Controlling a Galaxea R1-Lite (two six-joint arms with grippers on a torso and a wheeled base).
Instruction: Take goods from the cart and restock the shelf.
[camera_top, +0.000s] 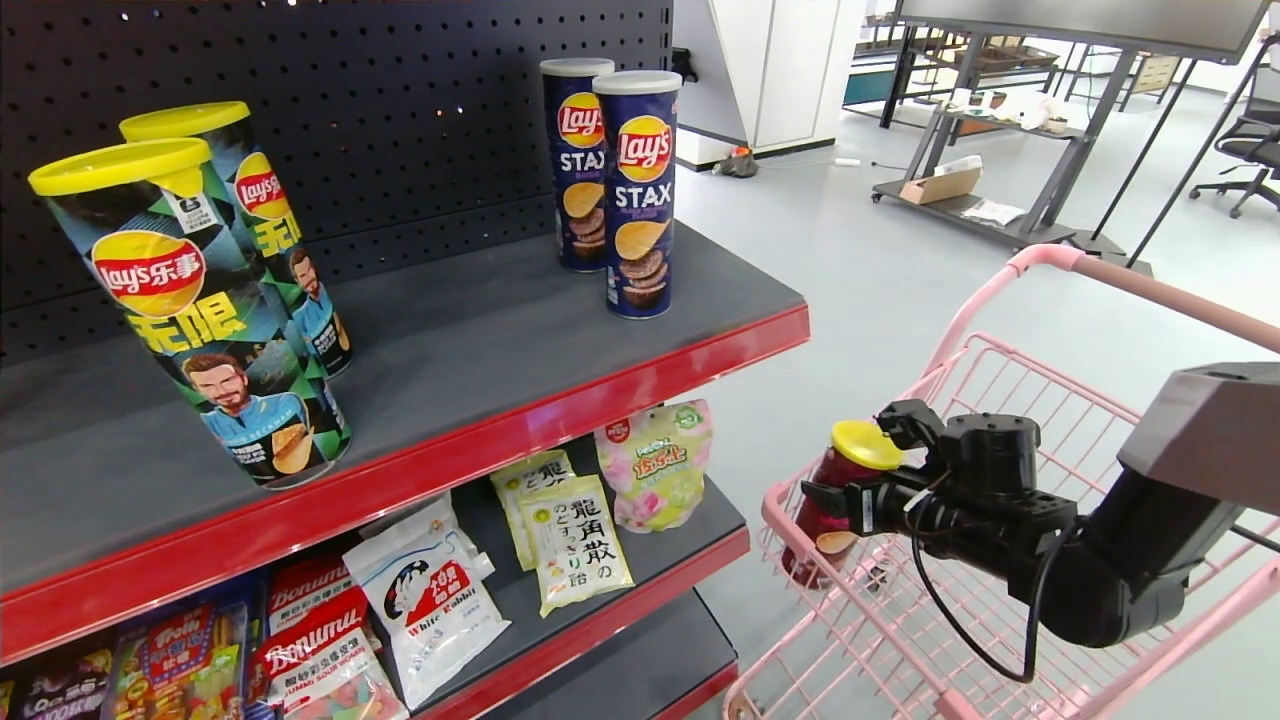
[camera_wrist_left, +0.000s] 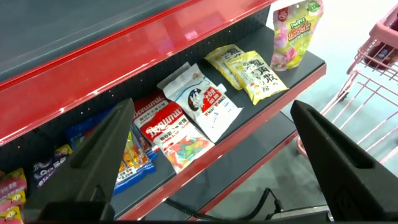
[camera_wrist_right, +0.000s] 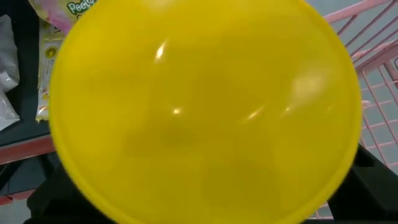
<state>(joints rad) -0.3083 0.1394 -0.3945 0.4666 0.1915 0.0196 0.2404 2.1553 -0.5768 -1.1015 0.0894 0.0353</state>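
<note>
Red can (camera_top: 815, 550), yellow lid (camera_wrist_right: 205, 106), between your right claw's open fingers in pink cart (camera_top: 1010, 270). Your left claw (camera_wrist_left: 211, 104) spread wide, facing snack bags (camera_wrist_left: 199, 102) on lower shelf (camera_top: 700, 560).

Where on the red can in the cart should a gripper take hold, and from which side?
Probably the round body just under the yellow lid, from the side, as the right gripper is about to do now. The red can stands nearly upright inside the pink cart, whose wires fence its lower part.
</note>
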